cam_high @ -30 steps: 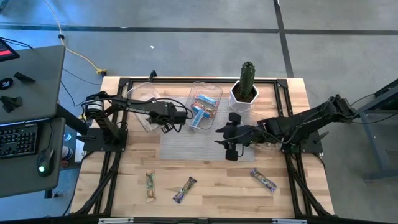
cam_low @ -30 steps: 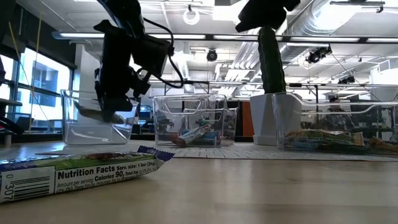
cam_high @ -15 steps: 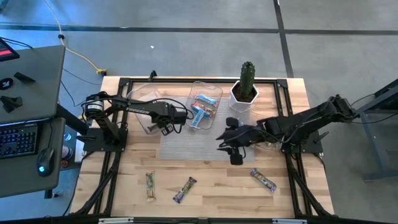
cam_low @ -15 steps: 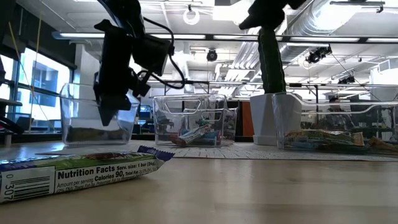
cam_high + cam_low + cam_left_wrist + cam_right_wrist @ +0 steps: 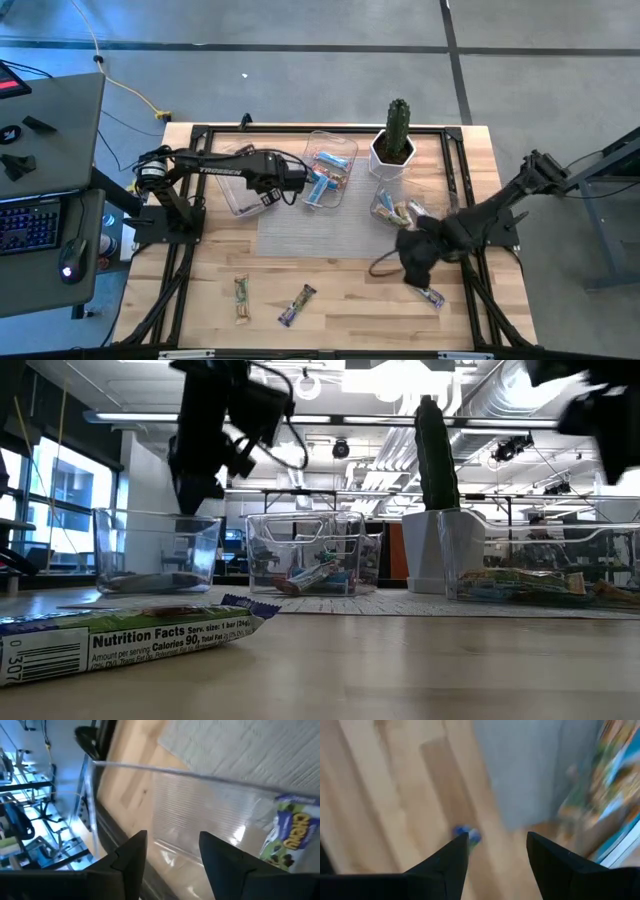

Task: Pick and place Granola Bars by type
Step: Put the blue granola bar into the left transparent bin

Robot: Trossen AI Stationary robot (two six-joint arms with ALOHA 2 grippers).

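Left gripper [image 5: 268, 192] sits over the left clear tray [image 5: 232, 193] in the high view, nothing hanging from it; right gripper [image 5: 415, 262] is in the air near the purple bar [image 5: 430, 296] at the table's right front. Middle tray [image 5: 330, 172] holds light blue bars, right tray [image 5: 398, 213] a mixed pile beside the cactus pot [image 5: 392, 152]; a green-tan bar [image 5: 240, 298] and a second purple bar [image 5: 297, 304] lie loose up front. Low view: I see one bar [image 5: 150, 580] flat on the left tray's floor, gripper above the rim. Left wrist: fingers [image 5: 131, 855] spread and empty, a purple-and-green wrapper [image 5: 289, 837] lying in the tray. Right wrist: fingers [image 5: 451, 857] part open, empty, blue wrapper end [image 5: 468, 834] between them on the wood. I'd lift left straight clear of the wall, centre right over the bar, descend flat, pinch across the short width.
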